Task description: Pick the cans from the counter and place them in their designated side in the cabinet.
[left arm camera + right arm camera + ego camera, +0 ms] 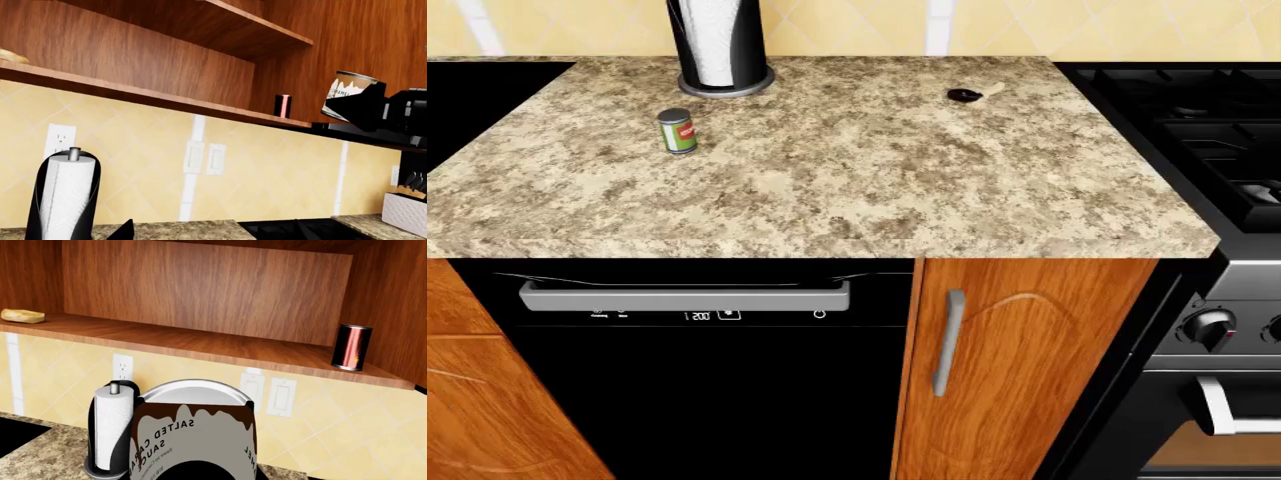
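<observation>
The short green can with a red label stands on the speckled counter, near the paper towel holder. The white can with a brown top band shows in the lower middle of the right wrist view. My right gripper is shut on it and holds it up at the level of the cabinet's lower shelf, near its right end. My left gripper is open and empty; only its fingertips show, above the counter. Neither gripper shows in the head view.
A dark red can stands at the right end of the lower shelf, and a piece of bread lies at its left end. A black stove top lies right of the counter. A small dark object lies on the counter.
</observation>
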You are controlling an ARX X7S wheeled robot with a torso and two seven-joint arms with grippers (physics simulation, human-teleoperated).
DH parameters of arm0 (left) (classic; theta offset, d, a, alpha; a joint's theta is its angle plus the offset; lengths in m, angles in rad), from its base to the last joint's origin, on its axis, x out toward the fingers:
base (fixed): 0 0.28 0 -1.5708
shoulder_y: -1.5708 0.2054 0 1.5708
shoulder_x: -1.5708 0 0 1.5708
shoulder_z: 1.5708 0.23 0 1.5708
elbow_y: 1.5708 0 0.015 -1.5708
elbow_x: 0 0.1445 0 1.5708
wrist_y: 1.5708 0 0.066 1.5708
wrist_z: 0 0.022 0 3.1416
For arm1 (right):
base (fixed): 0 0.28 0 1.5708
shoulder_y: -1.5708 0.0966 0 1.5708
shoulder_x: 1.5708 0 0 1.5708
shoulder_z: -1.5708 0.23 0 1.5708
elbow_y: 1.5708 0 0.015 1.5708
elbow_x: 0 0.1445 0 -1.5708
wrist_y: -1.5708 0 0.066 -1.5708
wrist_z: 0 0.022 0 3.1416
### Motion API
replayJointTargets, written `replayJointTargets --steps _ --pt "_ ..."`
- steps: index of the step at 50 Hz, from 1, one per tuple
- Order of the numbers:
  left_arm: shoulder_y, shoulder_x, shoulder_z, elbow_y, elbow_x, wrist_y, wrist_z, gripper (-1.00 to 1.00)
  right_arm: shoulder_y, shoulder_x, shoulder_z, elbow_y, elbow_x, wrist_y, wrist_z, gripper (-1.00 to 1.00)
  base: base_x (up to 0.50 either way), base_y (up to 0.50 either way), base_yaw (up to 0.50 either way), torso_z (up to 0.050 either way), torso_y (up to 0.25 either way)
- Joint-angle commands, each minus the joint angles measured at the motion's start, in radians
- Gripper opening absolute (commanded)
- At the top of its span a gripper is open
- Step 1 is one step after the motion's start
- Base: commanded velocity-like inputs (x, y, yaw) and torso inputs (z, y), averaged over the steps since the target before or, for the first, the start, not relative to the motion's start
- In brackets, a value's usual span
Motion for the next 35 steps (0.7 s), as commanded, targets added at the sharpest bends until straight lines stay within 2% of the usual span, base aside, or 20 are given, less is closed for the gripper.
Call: replayJointTargets --steps 1,21,35 --pt "-0.117 -0.057 0.066 -0.108 -0.12 0.033 -0.079 1.0 0.01 0.0 -0.002 -0.007 -0.003 -0.006 -0.006 -1.0 0.0 0.0 0.0 0.0 0.0" --pt "-0.153 -0.062 0.069 -0.123 -0.103 0.054 -0.06 1.0 0.01 0.0 -0.002 -0.007 -0.003 -0.006 -0.006 -1.0 0.0 0.0 0.0 0.0 0.001" --pt "-0.165 -0.071 0.064 -0.105 -0.114 0.065 -0.049 1.0 0.01 0.0 -0.002 -0.007 -0.003 -0.006 -0.006 -1.0 0.17 0.0 0.0 0.0 0.001"
